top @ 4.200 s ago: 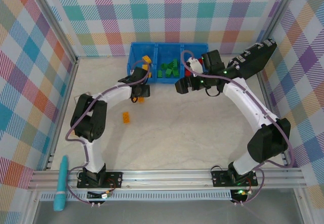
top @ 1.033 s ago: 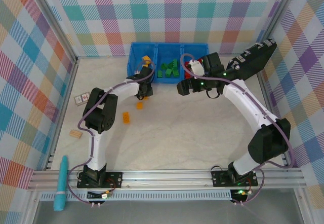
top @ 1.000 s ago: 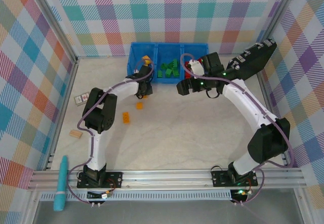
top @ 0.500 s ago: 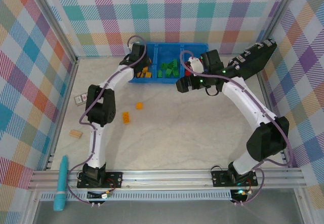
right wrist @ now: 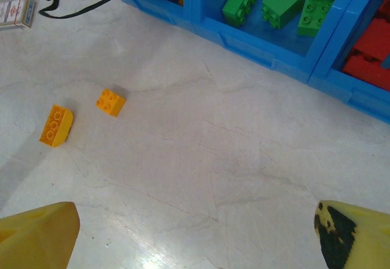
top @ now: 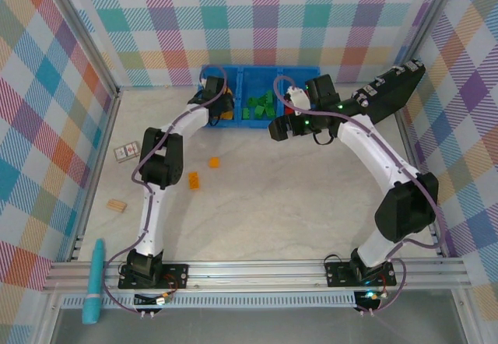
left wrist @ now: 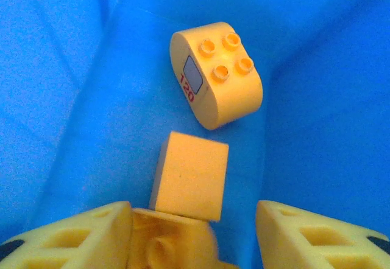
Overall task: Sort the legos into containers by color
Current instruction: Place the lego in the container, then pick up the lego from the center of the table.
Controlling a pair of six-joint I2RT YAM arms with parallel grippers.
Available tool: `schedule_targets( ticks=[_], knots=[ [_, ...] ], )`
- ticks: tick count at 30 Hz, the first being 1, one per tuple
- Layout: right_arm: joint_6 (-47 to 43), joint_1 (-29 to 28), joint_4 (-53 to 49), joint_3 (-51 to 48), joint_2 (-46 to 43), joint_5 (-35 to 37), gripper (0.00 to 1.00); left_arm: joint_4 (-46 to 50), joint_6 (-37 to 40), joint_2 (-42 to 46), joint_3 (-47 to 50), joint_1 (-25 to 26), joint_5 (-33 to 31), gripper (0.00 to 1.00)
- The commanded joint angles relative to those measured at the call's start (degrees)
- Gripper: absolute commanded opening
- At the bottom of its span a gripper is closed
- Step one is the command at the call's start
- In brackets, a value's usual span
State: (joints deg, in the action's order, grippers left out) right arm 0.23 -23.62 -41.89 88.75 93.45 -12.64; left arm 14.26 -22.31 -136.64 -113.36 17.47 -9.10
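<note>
Upper centre of the top view: blue tray (top: 249, 69) with 3 compartments, left arm (top: 175, 126) reaching into the leftmost. From the left wrist: left jaws apart at the bottom of the frame, clamped on nothing. Between them, touching neither finger, a smooth-faced yellow brick (left wrist: 189, 174) inside that compartment. Just above it, a rounded yellow brick (left wrist: 216, 74) with 4 studs and a "120" print. Middle compartment: green bricks (top: 258, 107). Right compartment: red bricks (right wrist: 368, 56). From the right wrist: right jaws wide apart at the bottom corners, nothing between, above bare tabletop (right wrist: 244, 171). Left of that frame, 2 yellow bricks loose on the tabletop, near each other: a square one (right wrist: 111, 101) and a longer one (right wrist: 56, 125).
</note>
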Motion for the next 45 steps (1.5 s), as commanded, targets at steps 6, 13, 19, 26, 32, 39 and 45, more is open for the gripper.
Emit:
schedule_targets(
  ticks=[6, 13, 19, 26, 32, 39, 45],
  knots=[
    [0.4, 0.0, -0.3, 1.5, 0.4, -1.6, 0.99, -0.2, 3.2, 19.8, 15.0, -0.2, 0.5, 0.59],
    [0.5, -0.1, 1.5, 0.5, 0.7, -3.3, 0.99, 11.1, 3.9, 34.0, 31.6, 0.1, 1.0, 0.59],
    [1.1, -0.1, 1.6, 0.8, 1.3, -5.1, 0.99, 16.2, 9.7, 40.3, 40.6, 2.4, 2.0, 0.62],
    [1.6, -0.2, 1.9, -0.3, 0.9, -5.2, 0.99, 14.8, 9.9, 40.5, 46.3, 5.4, 5.0, 0.65],
    [1.6, -0.2, 2.2, -1.1, 0.3, -5.1, 0.99, 11.5, 8.7, 37.2, 47.6, 8.4, 4.6, 0.65],
    [1.5, -0.2, 2.0, -1.4, -0.1, -4.3, 0.99, 12.9, 6.8, 31.3, 45.1, 9.6, 0.5, 0.63],
    [1.3, -0.2, 1.9, -1.0, 0.3, -4.1, 0.99, 13.6, 6.0, 28.9, 42.8, 10.1, -1.6, 0.61]
  ],
)
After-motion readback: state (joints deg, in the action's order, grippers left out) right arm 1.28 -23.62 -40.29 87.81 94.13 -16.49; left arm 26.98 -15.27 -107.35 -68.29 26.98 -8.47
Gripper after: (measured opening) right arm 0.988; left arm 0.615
